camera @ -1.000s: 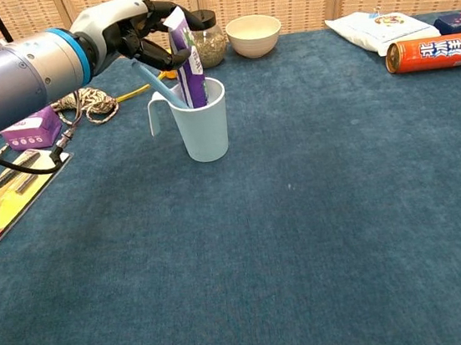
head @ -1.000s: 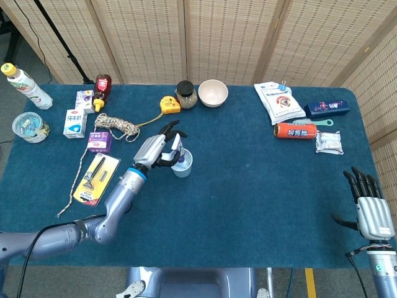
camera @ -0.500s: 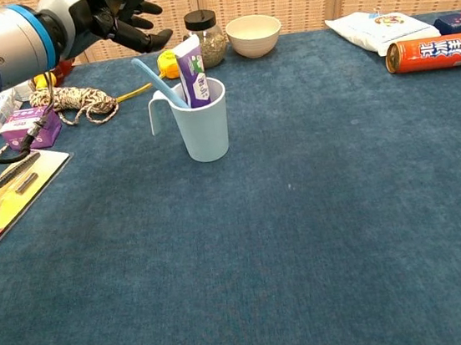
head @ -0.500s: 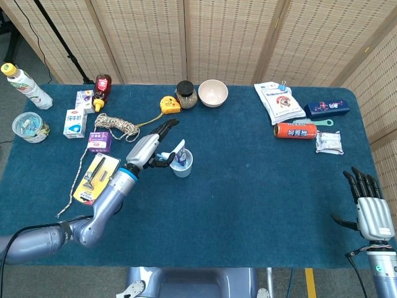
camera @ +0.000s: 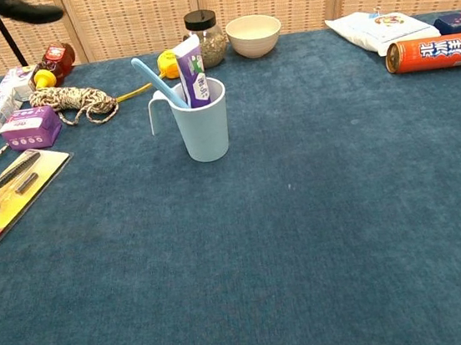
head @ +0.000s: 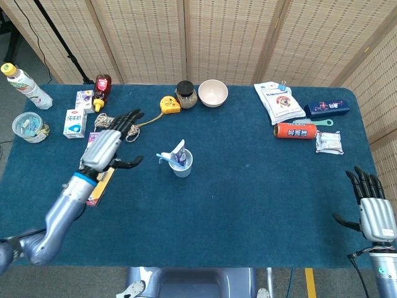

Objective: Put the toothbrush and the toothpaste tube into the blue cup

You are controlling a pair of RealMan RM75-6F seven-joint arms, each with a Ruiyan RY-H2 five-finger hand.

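Observation:
The blue cup (head: 183, 164) (camera: 203, 126) stands near the middle of the table. A purple-and-white toothpaste tube (camera: 192, 74) (head: 178, 153) stands upright in it. The blue toothbrush (camera: 157, 81) (head: 164, 157) leans out of the cup to the left. My left hand (head: 110, 144) hovers well to the left of the cup, open, fingers spread, holding nothing. A dark fingertip (camera: 26, 11) of it shows at the top left of the chest view. My right hand (head: 372, 208) hovers open at the table's near right corner.
A packaged razor (camera: 6, 196), purple box (camera: 33, 127) and coiled rope (camera: 70, 101) lie at the left. A jar (camera: 203, 37), white bowl (camera: 254, 35) and yellow tape measure (head: 169, 103) stand at the back. An orange can (camera: 434, 51) and packets (head: 278, 100) lie at the back right.
My left hand let go of the toothpaste tube, which now stands in the cup, and drew back to the left and up, opening its fingers. The right hand stayed still.

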